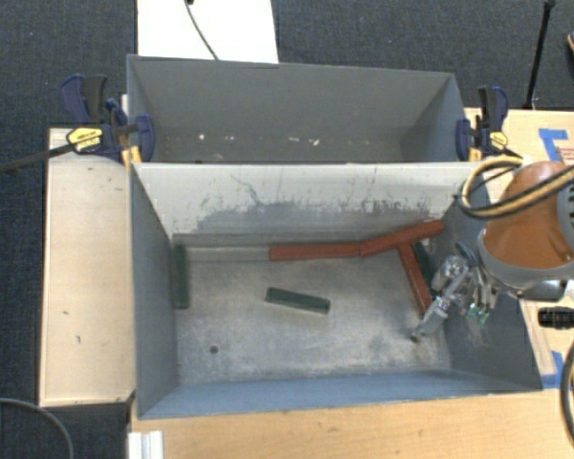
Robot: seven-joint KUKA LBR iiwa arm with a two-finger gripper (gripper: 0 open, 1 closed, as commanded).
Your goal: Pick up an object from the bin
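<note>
My gripper [429,325] hangs low at the bin's right side, its tip close to the floor. Just left of it a short reddish-brown stick [415,280] runs down along the right wall, and the gripper stands beside that stick's lower end. Whether they touch I cannot tell. A second reddish-brown stick [403,237] slants up toward the back right corner. A longer one [316,251] lies flat along the foot of the back wall.
A small dark green bar [298,300] lies flat on the floor near the middle. Another green bar [180,275] stands against the left wall. The arm with its orange cover reaches in over the right rim.
</note>
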